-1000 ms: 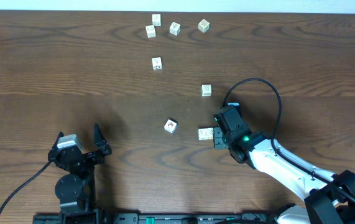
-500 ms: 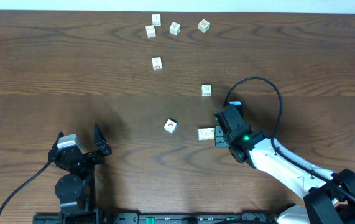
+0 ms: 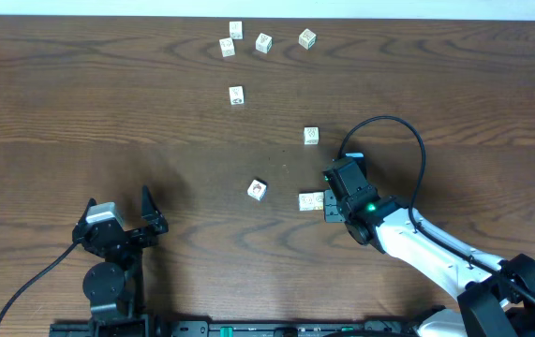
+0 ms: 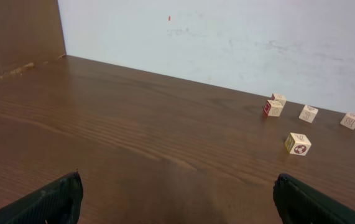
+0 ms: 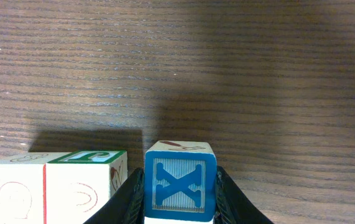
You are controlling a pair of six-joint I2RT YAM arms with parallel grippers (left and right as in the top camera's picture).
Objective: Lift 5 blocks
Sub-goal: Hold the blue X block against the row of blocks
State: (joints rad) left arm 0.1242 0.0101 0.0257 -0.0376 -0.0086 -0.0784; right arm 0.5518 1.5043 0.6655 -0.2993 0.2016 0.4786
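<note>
Right gripper (image 3: pixel 330 200) sits low on the table (image 3: pixel 108 112), right of centre in the overhead. Its own body hides the fingers, so I can't tell from up there what it's got. The green cube (image 3: pixel 316 200) is right up against it, and the brown-picture block (image 3: pixel 258 190) is nearby but apart. Left gripper (image 3: pixel 119 200) is by the front edge, spread wide with nothing in it.

Left wrist: both fingers are far apart over bare wood. The yellowish block (image 4: pixel 298 144) is ahead, with the far cubes (image 4: pixel 308 113) beyond it near the wall.

Right wrist: the jaws are pinching the X block (image 5: pixel 179 183), one finger on each side, blue X facing the camera. The green cube is just beside it, with a finger squeezed between. Can't tell if the X block is off the wood.
</note>
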